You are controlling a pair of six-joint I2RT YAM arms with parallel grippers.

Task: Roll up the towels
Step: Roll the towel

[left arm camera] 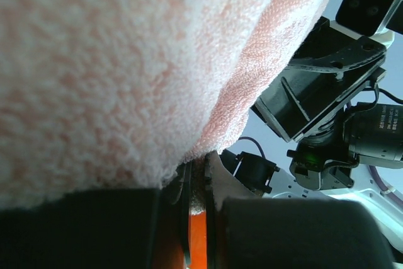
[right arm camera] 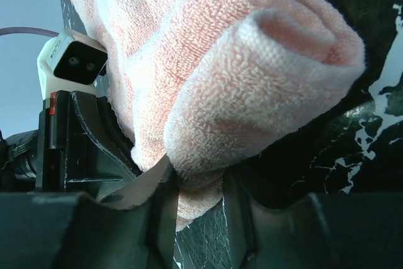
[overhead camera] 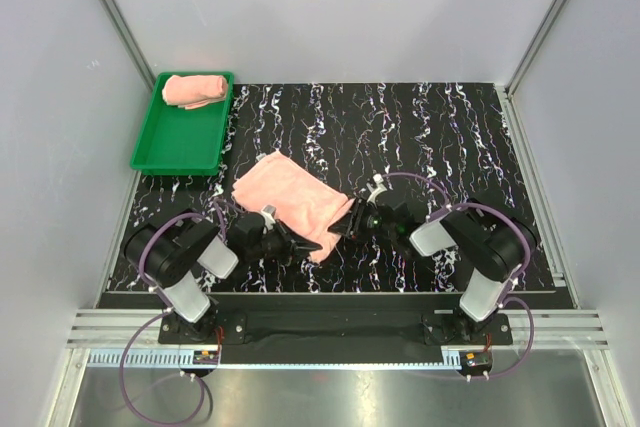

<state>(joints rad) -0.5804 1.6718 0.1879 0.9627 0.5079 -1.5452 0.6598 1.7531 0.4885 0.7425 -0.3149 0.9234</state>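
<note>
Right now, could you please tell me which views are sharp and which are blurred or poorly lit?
Top external view: evenly lit and sharp, only faint shadows, no harsh glare on the table. Left wrist view: the towel fills most of the frame, too close and soft. Right wrist view: the towel's pile is crisp, while the right gripper at the bottom is dark and blurred.

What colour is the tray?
The tray is plain green; top view shows it best.

pink towel [left arm camera: 126,80] filling view, edge pinched in left hand [left arm camera: 200,218], right hand [left arm camera: 302,92] beside
</note>
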